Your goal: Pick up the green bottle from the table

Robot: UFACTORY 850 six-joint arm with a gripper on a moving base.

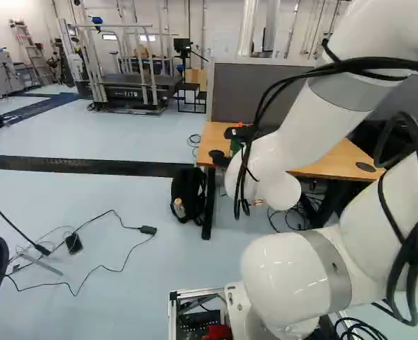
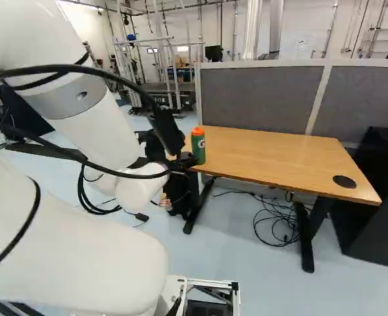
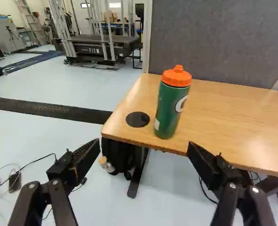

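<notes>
Wooden surface (image 2: 273,155) ahead of you, grey partition (image 3: 214,37) behind; green bottle (image 3: 169,110) upright near its corner, beside black disc (image 3: 138,119). Your arm (image 1: 304,138) reaches toward it, end effector (image 2: 166,135) wide, bottle beyond gap. Black bag (image 1: 188,191) on floor, beside surface's leg

We see the green bottle (image 2: 198,151) with its orange cap (image 2: 198,131) upright at the desk's (image 2: 279,156) left end, our white arm (image 2: 98,128) left of it, a grey partition (image 2: 256,99) along the far side.
</notes>
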